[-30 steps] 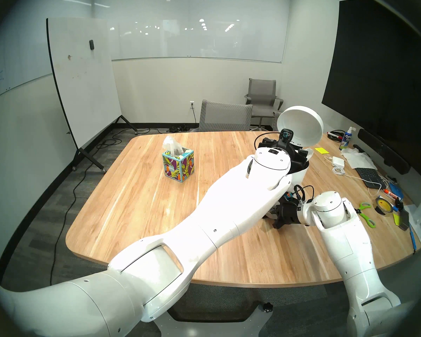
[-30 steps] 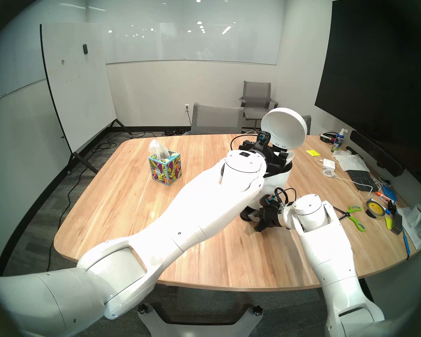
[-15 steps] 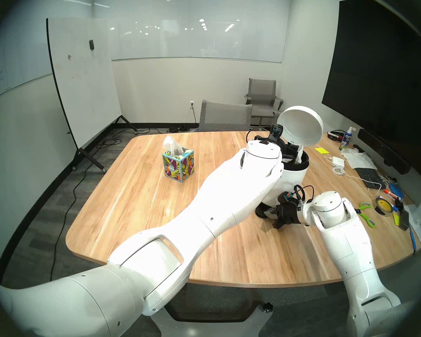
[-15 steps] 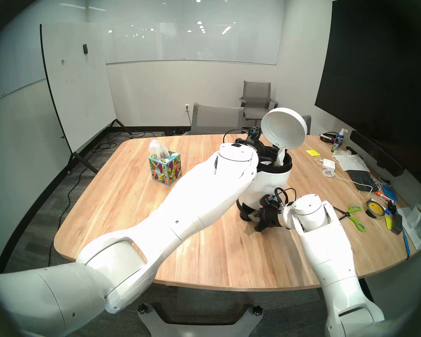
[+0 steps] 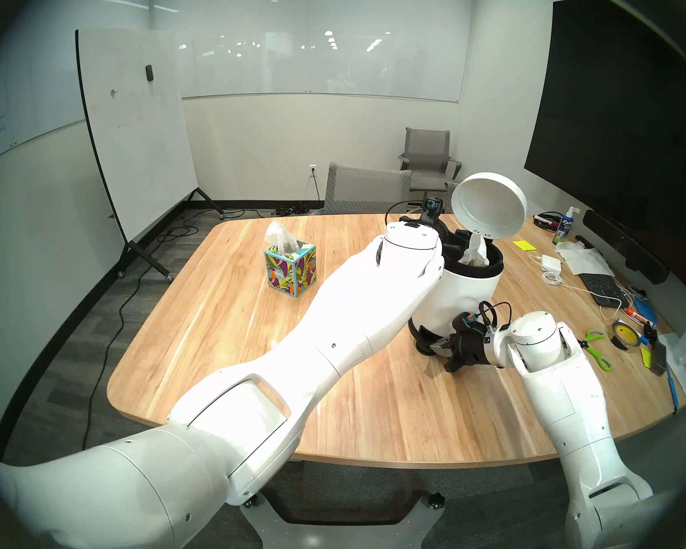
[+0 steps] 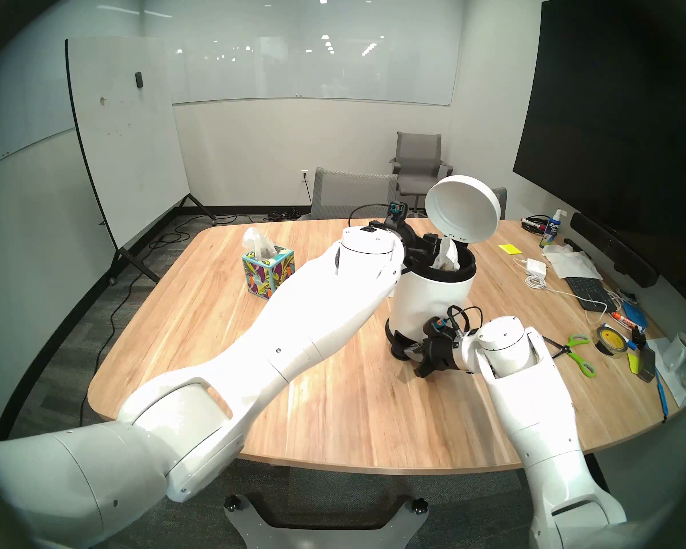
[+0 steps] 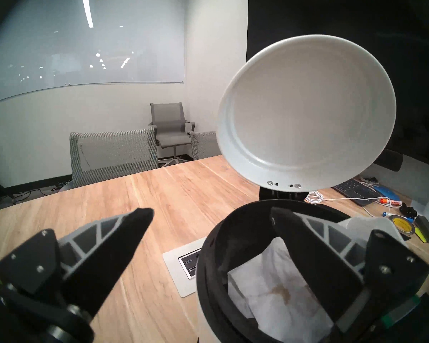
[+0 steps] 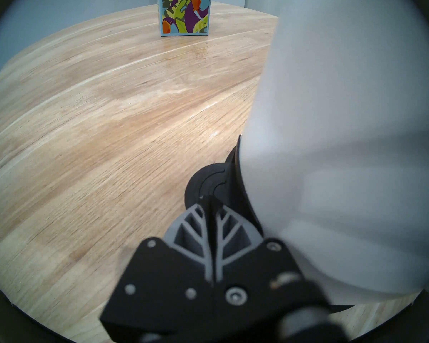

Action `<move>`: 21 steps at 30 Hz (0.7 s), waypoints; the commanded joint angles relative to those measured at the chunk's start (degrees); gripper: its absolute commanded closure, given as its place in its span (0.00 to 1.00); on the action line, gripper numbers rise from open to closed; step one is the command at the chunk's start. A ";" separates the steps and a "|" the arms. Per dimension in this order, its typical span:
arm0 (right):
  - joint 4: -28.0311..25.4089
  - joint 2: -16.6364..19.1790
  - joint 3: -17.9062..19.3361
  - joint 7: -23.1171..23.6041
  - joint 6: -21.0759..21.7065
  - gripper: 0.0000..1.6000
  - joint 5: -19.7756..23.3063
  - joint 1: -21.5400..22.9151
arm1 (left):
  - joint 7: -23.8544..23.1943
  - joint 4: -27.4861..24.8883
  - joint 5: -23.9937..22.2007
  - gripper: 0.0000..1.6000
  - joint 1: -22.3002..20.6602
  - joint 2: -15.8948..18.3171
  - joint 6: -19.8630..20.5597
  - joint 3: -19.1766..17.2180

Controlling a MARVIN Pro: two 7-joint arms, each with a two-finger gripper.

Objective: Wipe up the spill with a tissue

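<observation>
White and crumpled, the thin paper tissue point(image 7: 280, 293) is sitting inside the white cylindrical pedal bin point(image 5: 468, 294), a brown stain showing on it and one corner poking above the black rim. The left gripper point(image 7: 208, 226) is hanging at the bin's mouth with its jaws spread wide and nothing between them; one finger is over the opening, the other outside it. The right gripper point(image 8: 212, 206) is pressing the black foot pedal point(image 8: 203, 186) with its fingers closed together, gripping nothing, and the round white lid point(image 5: 490, 205) is standing raised.

The risk, as I judge it: if the right gripper slips off the pedal, the lid could drop onto the left finger or trap the protruding corner.

The light wooden table point(image 5: 222, 318) is showing no dark splat in any view. The toucan-printed tissue box point(image 5: 290, 273) is standing well apart, and grey mesh chairs point(image 5: 367, 193) and a rolling whiteboard point(image 5: 135, 132) are lining the room.
</observation>
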 commanded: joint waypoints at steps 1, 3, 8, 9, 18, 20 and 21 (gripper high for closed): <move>1.85 -0.27 -1.25 -0.45 0.31 1.00 -0.99 -1.16 | -0.75 1.34 0.19 0.00 -3.14 0.18 -1.50 -1.27; 1.82 -0.27 -1.22 -0.44 0.30 1.00 -0.96 -1.18 | -1.09 2.42 -0.05 0.00 -4.01 0.25 -1.57 -2.23; 1.74 -0.26 -1.15 -0.40 0.29 1.00 -0.89 -1.24 | -1.64 1.34 -0.59 0.00 -4.49 0.71 -1.44 -3.68; 1.72 -0.26 -1.14 -0.39 0.28 1.00 -0.87 -1.25 | -1.57 0.33 -0.35 0.00 -4.29 1.04 -1.67 -3.69; 1.79 -0.27 -1.20 -0.43 0.30 1.00 -0.94 -1.21 | -1.33 -6.84 -1.07 0.00 -1.48 4.01 -0.36 -5.49; 1.81 -0.27 -1.21 -0.43 0.30 1.00 -0.96 -1.19 | -1.23 -8.24 -1.06 0.00 -0.63 4.90 -0.73 -5.76; 1.80 -0.27 -1.20 -0.43 0.30 1.00 -0.95 -1.20 | -1.27 -9.04 -1.54 0.00 -0.24 5.23 -0.13 -6.22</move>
